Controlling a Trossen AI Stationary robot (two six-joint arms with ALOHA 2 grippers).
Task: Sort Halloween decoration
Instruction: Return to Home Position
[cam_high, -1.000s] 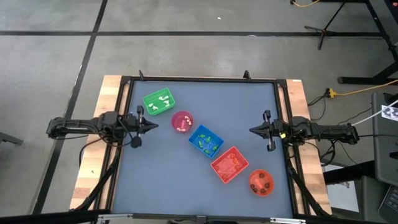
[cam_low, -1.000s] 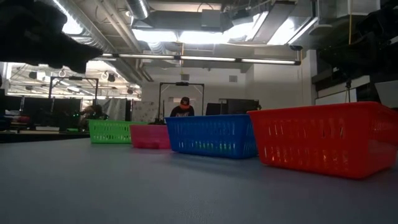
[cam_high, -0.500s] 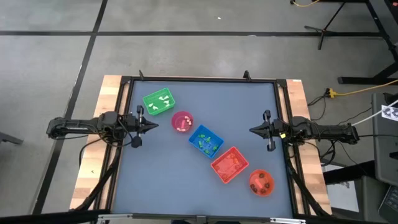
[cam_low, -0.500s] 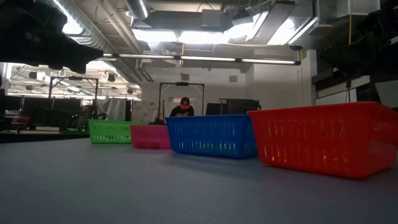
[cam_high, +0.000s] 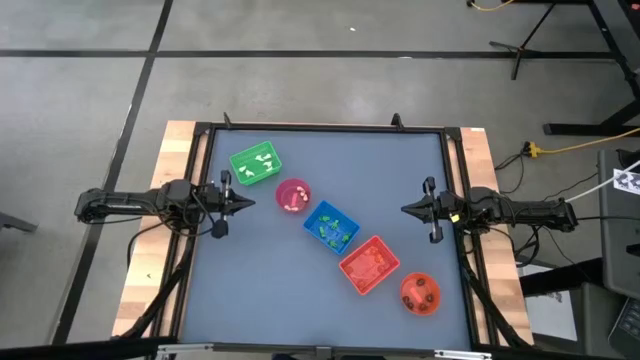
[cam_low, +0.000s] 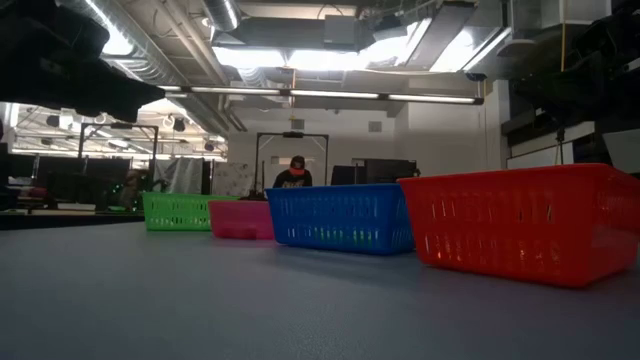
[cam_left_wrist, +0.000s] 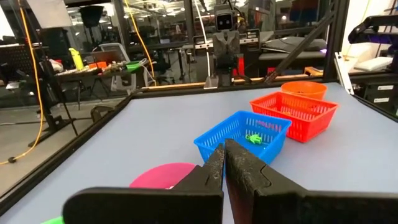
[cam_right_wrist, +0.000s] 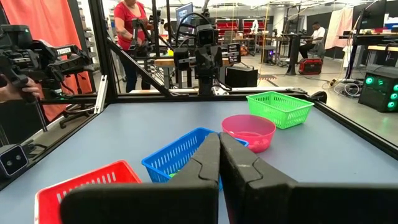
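Note:
Tiny trinkets lie inside five containers set in a diagonal row: white ones in the green tray (cam_high: 256, 163), pale ones in the pink bowl (cam_high: 293, 196), green ones in the blue tray (cam_high: 331, 227), orange-brown ones in the red tray (cam_high: 369, 265), dark ones in the orange bowl (cam_high: 421, 292). My left gripper (cam_high: 250, 202) hovers shut at the table's left edge, short of the pink bowl. My right gripper (cam_high: 405, 210) hovers shut at the right edge. In the wrist views both pairs of fingers, left (cam_left_wrist: 224, 163) and right (cam_right_wrist: 219, 155), are closed on nothing.
The grey table (cam_high: 280, 290) has bare room on its near left and far right. A black frame rail (cam_high: 320, 128) borders it. In the low view the trays stand in a row, red tray (cam_low: 520, 222) nearest. People show in the room beyond, off the table.

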